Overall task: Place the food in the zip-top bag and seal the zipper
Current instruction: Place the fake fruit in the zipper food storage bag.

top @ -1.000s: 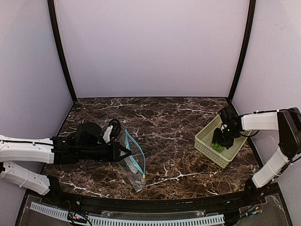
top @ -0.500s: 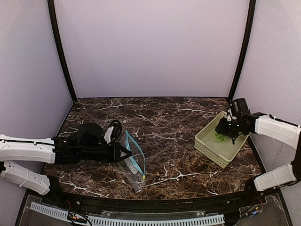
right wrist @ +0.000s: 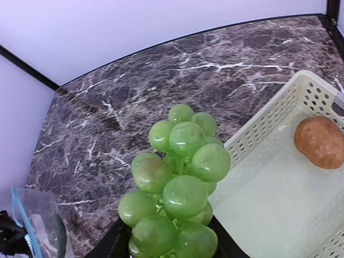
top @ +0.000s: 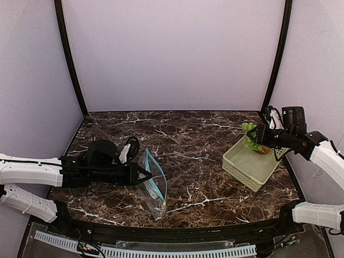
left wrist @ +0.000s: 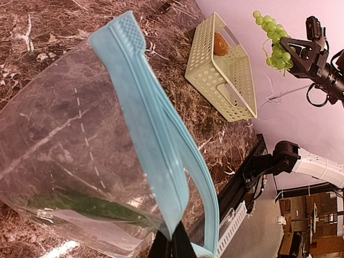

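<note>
The clear zip-top bag (top: 152, 189) stands on the table at the front left, mouth open. My left gripper (top: 141, 173) is shut on its teal-blue zipper strip (top: 156, 177), close up in the left wrist view (left wrist: 156, 134). My right gripper (top: 258, 134) is shut on the green food, a bunch of grapes (top: 249, 128), held in the air above the basket's far corner. The grapes fill the right wrist view (right wrist: 180, 183). The brown-orange oval food (right wrist: 321, 141) lies in the pale green basket (top: 248, 166), also seen from above (top: 263, 150).
The slotted basket (right wrist: 269, 188) stands at the right side of the marble table, near the right wall post. A dark green shape (left wrist: 80, 207) shows through the bag's lower part. The left arm lies low along the front left.
My right gripper has lifted the grapes out of the basket and carried them up and toward the back. The left gripper and the bag have not moved.
</note>
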`<state>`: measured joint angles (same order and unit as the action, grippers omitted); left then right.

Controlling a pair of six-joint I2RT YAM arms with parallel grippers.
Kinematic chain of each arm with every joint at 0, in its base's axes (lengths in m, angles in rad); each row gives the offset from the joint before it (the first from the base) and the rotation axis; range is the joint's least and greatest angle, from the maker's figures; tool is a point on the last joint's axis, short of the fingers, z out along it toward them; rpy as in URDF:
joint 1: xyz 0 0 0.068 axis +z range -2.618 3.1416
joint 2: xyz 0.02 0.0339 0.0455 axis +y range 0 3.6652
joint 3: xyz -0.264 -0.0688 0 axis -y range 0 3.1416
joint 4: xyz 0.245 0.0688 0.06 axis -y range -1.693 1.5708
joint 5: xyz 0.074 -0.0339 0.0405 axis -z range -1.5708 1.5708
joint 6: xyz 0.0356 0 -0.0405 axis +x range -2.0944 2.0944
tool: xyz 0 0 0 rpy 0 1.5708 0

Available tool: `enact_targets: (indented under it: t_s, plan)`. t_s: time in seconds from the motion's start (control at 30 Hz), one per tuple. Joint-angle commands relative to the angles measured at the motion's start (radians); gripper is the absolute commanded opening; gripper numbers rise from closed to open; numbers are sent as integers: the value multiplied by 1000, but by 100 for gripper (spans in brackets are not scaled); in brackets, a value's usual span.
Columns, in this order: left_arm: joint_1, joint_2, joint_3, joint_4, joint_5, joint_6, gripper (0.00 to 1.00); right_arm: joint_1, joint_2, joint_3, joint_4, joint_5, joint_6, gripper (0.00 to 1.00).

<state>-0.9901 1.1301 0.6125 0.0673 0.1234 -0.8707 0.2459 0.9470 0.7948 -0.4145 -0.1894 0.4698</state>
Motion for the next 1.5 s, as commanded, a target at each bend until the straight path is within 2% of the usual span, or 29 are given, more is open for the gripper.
enact_targets:
  t_s: [0.0,0.2,0.3,0.6,0.93,1.17,1.47]
  plan:
    - [7,16,-4,66,62,17,1,5,-72,44,19,-218,-36,43]
    - [6,51,32,91,134,62,1,48,-123,39,54,-382,-13,42]
    - [6,71,59,92,156,73,1,108,-130,32,92,-419,24,42]
    - [6,142,82,139,148,34,1,436,-20,70,166,-329,115,41]
    - [6,196,72,190,134,4,1,722,188,173,154,-261,173,40]
    - [7,205,70,200,138,2,1,810,326,189,144,-203,263,39]
    - [6,208,69,213,155,12,1,816,440,214,112,-164,363,39]
